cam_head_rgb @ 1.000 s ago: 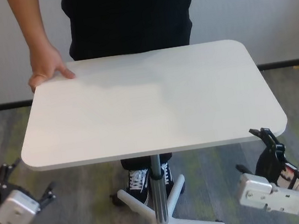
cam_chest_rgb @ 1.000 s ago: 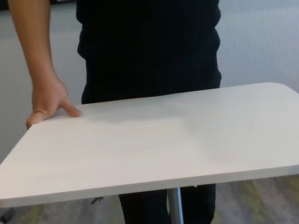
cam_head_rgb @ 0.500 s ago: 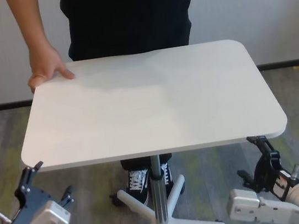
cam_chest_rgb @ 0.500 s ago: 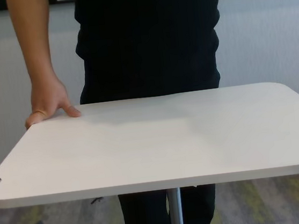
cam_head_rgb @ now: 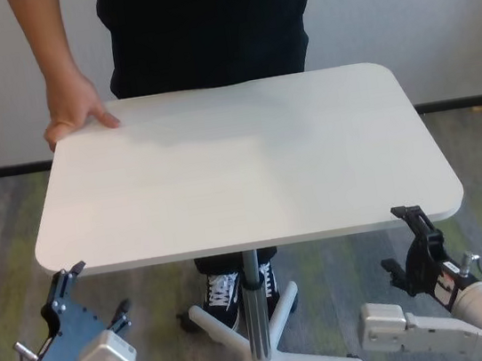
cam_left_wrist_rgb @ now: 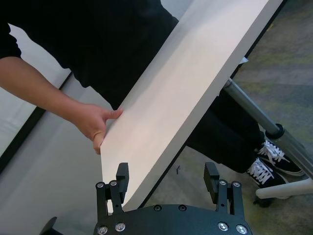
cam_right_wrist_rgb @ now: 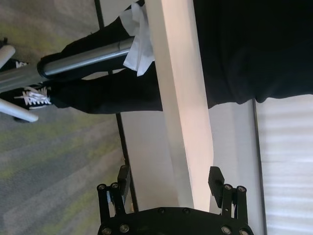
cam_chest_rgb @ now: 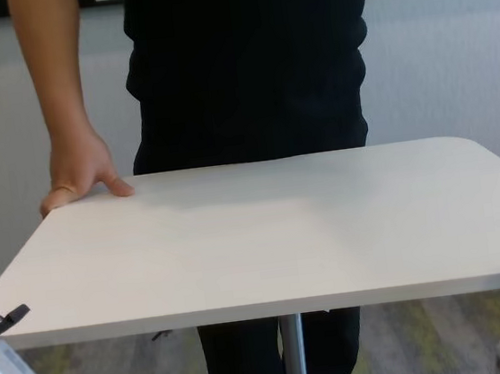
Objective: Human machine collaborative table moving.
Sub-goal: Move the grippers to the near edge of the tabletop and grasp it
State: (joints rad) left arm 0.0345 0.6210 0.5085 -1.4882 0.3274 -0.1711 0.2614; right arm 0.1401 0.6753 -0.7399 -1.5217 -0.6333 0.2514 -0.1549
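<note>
Head view shows the smooth white round-cornered tabletop (cam_head_rgb: pixel 239 167) on its silver pole (cam_head_rgb: pixel 255 309), the human (cam_head_rgb: pixel 210 23) cut off above the chest with one palm (cam_head_rgb: pixel 76 109) on the far-left corner, and the left hand (cam_head_rgb: pixel 87 301) and right hand (cam_head_rgb: pixel 404 243), both spread open, at the near corners.

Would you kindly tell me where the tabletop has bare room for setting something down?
Nearly all of the large white rounded-corner tabletop is bare. Only its corners are taken: the person's bare hand at the far left, the open left claw and open right claw at the near ones.
</note>
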